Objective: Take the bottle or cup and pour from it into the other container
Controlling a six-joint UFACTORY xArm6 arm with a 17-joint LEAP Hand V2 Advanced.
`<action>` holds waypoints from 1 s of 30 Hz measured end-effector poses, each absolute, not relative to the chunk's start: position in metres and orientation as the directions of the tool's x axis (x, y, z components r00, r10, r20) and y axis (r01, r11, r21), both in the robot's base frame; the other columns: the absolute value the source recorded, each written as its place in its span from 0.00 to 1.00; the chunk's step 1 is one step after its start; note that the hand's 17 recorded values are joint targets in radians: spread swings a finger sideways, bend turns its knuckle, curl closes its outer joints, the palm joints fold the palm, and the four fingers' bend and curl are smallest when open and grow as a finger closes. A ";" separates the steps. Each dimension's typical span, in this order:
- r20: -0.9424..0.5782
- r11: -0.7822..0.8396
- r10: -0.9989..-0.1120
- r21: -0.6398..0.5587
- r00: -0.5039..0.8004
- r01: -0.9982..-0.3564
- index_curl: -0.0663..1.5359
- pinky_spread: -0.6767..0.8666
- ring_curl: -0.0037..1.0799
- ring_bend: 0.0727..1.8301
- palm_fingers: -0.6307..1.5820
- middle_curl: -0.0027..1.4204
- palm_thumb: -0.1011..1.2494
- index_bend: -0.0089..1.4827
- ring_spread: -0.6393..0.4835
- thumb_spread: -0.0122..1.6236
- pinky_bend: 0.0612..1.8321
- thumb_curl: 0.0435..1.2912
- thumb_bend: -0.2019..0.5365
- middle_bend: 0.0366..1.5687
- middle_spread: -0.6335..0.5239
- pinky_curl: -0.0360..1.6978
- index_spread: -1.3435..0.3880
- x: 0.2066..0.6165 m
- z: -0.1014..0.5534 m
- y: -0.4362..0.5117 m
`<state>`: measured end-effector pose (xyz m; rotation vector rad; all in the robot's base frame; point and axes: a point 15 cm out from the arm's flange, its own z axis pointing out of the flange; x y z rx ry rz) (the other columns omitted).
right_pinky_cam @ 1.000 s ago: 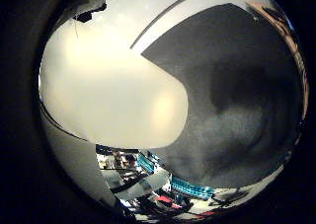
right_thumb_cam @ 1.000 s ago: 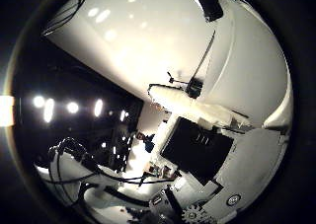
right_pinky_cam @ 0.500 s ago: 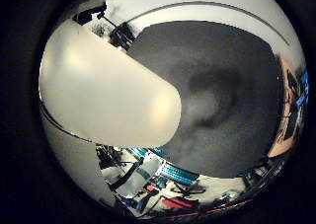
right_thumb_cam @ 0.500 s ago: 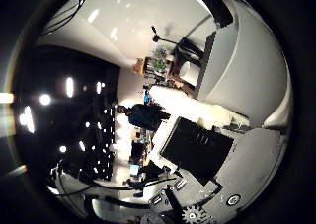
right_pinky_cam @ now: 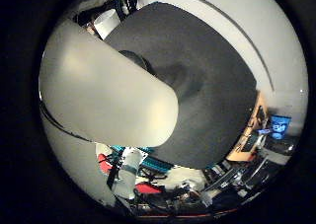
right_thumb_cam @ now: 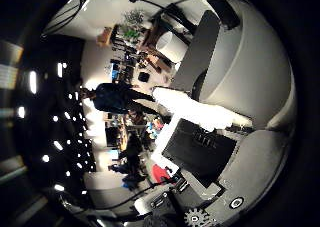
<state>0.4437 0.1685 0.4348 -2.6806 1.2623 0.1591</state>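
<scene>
My own smooth white finger (right_pinky_cam: 104,91) lies close against the palm and fills much of the right little finger side palm view, its rounded end over a dark grey round surface (right_pinky_cam: 212,96). The right thumb side palm view shows the same white finger of my hand (right_thumb_cam: 200,137). A dark round shape (right_pinky_cam: 135,59) shows just past the finger on the grey surface; I cannot tell what it is.
A pale floor or wall (right_pinky_cam: 272,46) rings the grey surface. A wooden shelf with a blue container (right_pinky_cam: 279,125) stands at its edge. Cluttered room furniture and equipment (right_thumb_cam: 135,57) lie farther off.
The whole background has swung round in both views, so the hand has turned. The white finger keeps its place against the palm.
</scene>
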 end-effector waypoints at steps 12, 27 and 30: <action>0.223 -0.747 -0.633 0.078 0.741 -0.661 0.68 0.17 0.52 0.65 0.80 0.52 0.65 0.22 0.36 0.48 0.60 0.47 0.23 0.63 0.36 0.35 0.48 0.439 0.418 0.200; 0.490 -0.790 -0.346 0.307 0.800 -0.530 0.69 0.17 0.52 0.65 0.79 0.52 0.65 0.22 0.36 0.45 0.60 0.49 0.23 0.63 0.35 0.35 0.47 0.437 0.402 0.240; 0.518 -0.783 -0.287 0.359 0.806 -0.509 0.69 0.17 0.53 0.65 0.79 0.53 0.65 0.22 0.36 0.44 0.60 0.49 0.23 0.63 0.35 0.36 0.47 0.435 0.395 0.250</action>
